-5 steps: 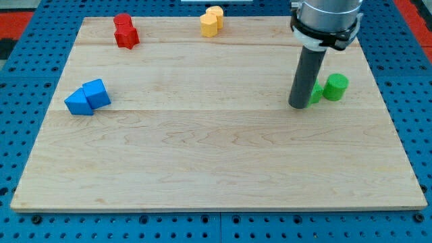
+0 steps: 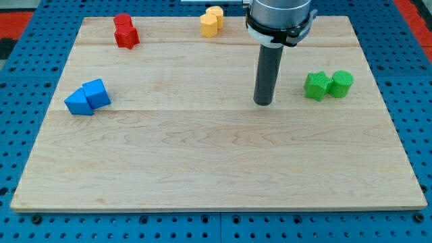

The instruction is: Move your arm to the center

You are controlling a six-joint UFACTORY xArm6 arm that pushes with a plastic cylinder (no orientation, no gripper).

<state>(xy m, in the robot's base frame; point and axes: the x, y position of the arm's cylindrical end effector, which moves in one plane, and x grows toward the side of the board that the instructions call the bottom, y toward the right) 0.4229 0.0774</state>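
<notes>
My tip [image 2: 262, 102] rests on the wooden board [image 2: 216, 155], a little to the right of its middle. Two green blocks sit to its right: a star-like one [image 2: 316, 86] and a cylinder [image 2: 341, 84], touching each other, well apart from the tip. Two blue blocks [image 2: 88, 97] sit together at the view's left. Two red blocks [image 2: 125, 31] are at the top left. Two yellow blocks [image 2: 212, 20] are at the top middle, left of the arm's body.
The board lies on a blue perforated table [image 2: 20, 40]. The arm's grey body [image 2: 279, 17] hangs over the board's top edge.
My tip has slid to the view's left, away from the green blocks, which now show fully. The green blocks sit slightly further right than before.
</notes>
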